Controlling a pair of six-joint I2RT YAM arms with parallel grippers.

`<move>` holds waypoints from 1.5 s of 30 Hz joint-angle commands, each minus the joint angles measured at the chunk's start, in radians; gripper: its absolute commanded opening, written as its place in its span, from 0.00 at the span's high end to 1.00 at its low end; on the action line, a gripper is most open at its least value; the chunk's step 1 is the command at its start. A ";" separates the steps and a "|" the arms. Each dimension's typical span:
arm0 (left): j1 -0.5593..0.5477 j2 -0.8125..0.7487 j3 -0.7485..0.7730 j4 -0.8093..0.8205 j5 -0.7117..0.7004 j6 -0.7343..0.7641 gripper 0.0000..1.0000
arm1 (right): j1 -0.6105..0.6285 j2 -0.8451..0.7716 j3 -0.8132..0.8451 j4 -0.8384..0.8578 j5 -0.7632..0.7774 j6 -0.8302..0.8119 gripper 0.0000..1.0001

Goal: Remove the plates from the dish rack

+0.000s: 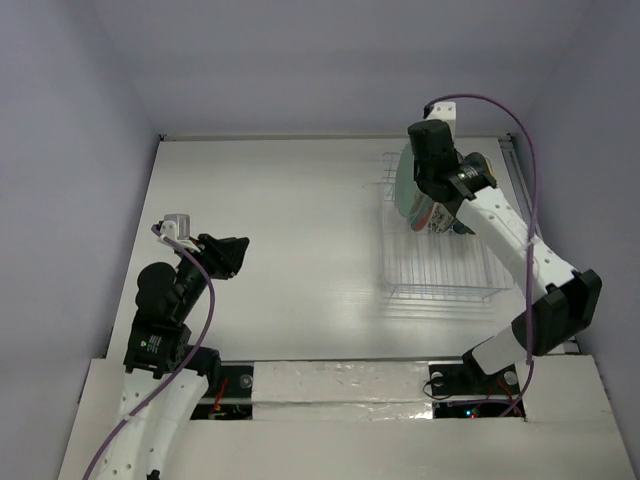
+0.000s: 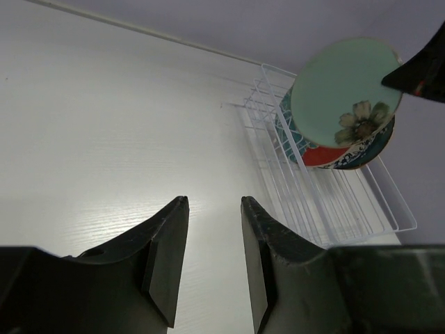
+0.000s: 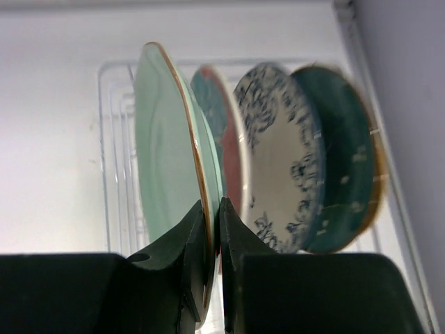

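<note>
Inside the dish rack [image 1: 440, 285] stand plates [image 3: 278, 153]; right jaws pinch the mint one [image 3: 163, 139], left jaws parted.

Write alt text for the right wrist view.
The right gripper grips the rim of the mint green plate, upright in the wire dish rack. Beside it stand a red plate, a blue-floral plate and a dark teal plate.

light: bright, diffuse, from above | glare: white sheen on table [image 2: 174, 202] | shadows: faint | blur: dark teal plate [image 3: 348, 160] soft-edged, pale mint plate [image 3: 163, 153] sharper | fingers [image 3: 174, 271] dark, underexposed
</note>
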 commanded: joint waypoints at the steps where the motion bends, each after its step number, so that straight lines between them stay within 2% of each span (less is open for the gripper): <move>1: -0.005 -0.001 0.018 0.041 0.020 -0.006 0.67 | 0.044 -0.129 0.130 0.092 0.063 -0.024 1.00; 6: -0.005 -0.009 0.020 0.041 0.017 -0.008 0.65 | 0.106 -0.161 0.104 0.123 -0.041 0.031 1.00; 10: -0.005 -0.009 0.018 0.041 0.015 -0.008 0.65 | 0.158 -0.156 -0.004 0.331 -0.280 0.143 1.00; 12: -0.005 -0.012 0.018 0.041 0.012 -0.006 0.64 | 0.193 -0.102 -0.038 0.426 -0.408 0.220 1.00; 17: -0.005 -0.018 0.018 0.041 0.009 -0.008 0.64 | 0.242 0.071 -0.022 0.571 -0.535 0.378 1.00; 21: -0.005 -0.021 0.018 0.041 0.006 -0.008 0.64 | 0.253 0.223 -0.002 0.669 -0.568 0.501 1.00; 25: -0.005 -0.024 0.018 0.040 0.005 -0.009 0.63 | 0.253 0.308 -0.035 0.732 -0.562 0.573 1.00; 32: -0.005 -0.028 0.020 0.037 -0.003 -0.009 0.63 | 0.253 0.332 -0.149 0.777 -0.427 0.610 1.00; 38: -0.005 -0.028 0.020 0.037 -0.003 -0.011 0.63 | 0.242 0.369 -0.173 0.749 -0.371 0.619 1.00; 44: -0.005 -0.030 0.018 0.040 0.001 -0.009 0.63 | 0.233 0.408 -0.198 0.712 -0.331 0.619 0.76; 45: -0.005 -0.030 0.018 0.040 0.001 -0.009 0.63 | 0.233 0.411 -0.200 0.706 -0.333 0.619 0.75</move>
